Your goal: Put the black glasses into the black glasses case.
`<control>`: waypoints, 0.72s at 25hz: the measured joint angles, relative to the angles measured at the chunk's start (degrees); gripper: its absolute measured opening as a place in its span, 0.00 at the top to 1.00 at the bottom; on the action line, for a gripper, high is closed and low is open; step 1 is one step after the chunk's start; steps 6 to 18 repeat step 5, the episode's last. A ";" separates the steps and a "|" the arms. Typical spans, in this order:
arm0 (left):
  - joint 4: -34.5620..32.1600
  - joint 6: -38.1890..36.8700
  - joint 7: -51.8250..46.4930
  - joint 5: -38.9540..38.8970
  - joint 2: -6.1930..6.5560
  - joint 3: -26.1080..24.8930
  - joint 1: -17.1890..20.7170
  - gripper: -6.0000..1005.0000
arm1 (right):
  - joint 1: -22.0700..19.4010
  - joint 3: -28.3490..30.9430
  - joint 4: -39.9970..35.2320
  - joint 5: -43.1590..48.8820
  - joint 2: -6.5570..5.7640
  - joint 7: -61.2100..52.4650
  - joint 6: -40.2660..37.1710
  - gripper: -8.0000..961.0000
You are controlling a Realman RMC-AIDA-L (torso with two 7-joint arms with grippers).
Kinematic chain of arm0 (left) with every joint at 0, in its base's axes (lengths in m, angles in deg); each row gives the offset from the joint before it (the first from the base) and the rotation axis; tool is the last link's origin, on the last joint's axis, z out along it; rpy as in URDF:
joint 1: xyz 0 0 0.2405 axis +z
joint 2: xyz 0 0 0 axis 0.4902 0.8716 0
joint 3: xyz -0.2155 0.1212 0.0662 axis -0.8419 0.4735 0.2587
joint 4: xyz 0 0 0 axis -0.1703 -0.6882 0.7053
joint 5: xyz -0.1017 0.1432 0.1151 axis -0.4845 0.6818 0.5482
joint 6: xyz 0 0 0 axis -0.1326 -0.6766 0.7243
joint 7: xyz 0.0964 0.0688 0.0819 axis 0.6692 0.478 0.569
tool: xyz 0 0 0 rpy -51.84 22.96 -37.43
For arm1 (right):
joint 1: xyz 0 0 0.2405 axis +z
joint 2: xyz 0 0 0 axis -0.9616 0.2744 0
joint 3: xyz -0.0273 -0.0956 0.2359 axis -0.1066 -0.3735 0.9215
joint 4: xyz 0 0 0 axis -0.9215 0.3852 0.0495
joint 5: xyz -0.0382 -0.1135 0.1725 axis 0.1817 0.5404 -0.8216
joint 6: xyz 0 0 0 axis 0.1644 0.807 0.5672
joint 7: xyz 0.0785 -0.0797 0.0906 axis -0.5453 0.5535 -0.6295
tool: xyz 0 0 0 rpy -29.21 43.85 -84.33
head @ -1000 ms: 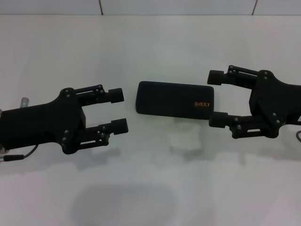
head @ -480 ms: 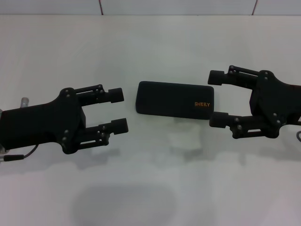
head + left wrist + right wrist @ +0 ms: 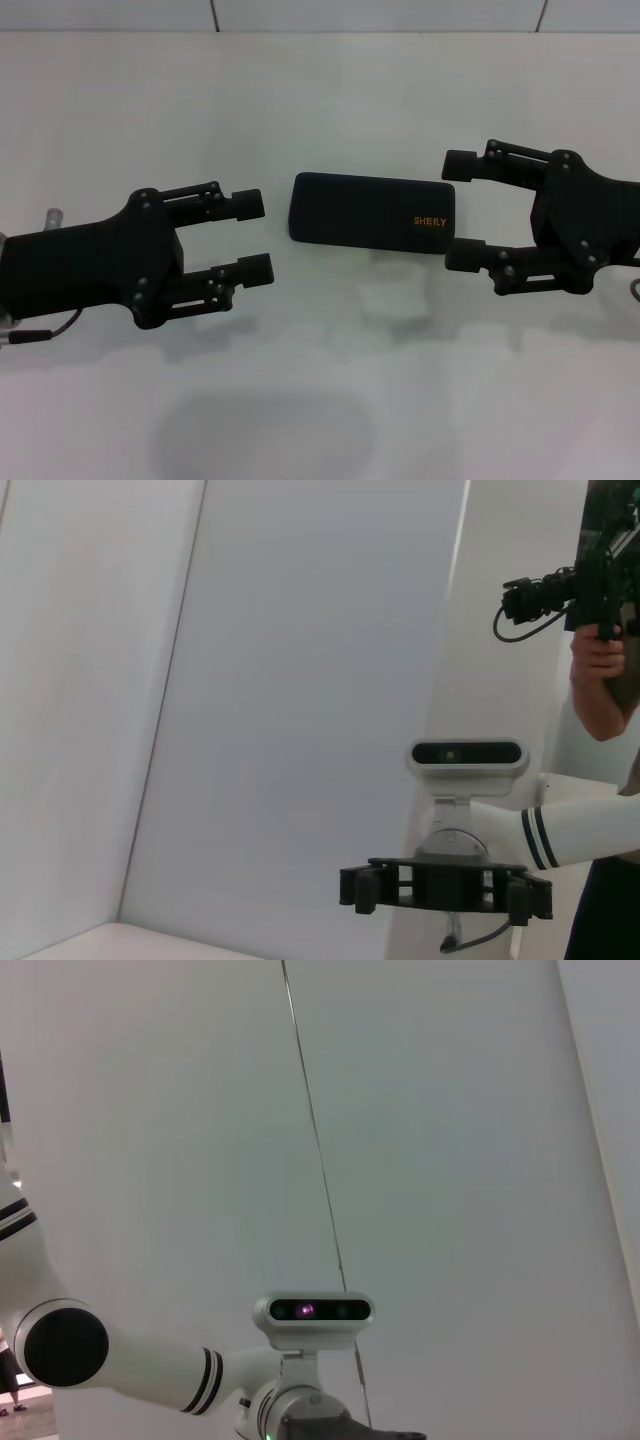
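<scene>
Nothing has moved since the earlier frames: the closed black glasses case [image 3: 368, 214] lies on the tabletop [image 3: 320, 90] between the left gripper [image 3: 253, 234] and the right gripper [image 3: 459, 208], the left partly open, the right wide open, both empty. The black glasses are not in view, so whether they sit inside can't be told. The case looks rigid and light, probably best gripped across its short sides.
</scene>
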 joint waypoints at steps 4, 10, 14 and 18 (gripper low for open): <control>0.00 0.00 0.00 -0.03 -0.04 0.00 0.00 0.33 | -0.02 0.15 0.00 0.00 -0.02 0.00 0.00 0.07; 0.00 0.00 0.00 -0.08 -0.06 0.00 0.00 0.33 | -0.03 0.23 0.00 0.00 -0.04 0.00 -0.01 0.07; 0.00 0.00 0.00 -0.08 -0.06 0.00 0.00 0.33 | -0.03 0.23 0.00 0.00 -0.04 0.00 -0.01 0.07; 0.00 0.00 0.00 -0.08 -0.06 0.00 0.00 0.33 | -0.03 0.23 0.00 0.00 -0.04 0.00 -0.01 0.07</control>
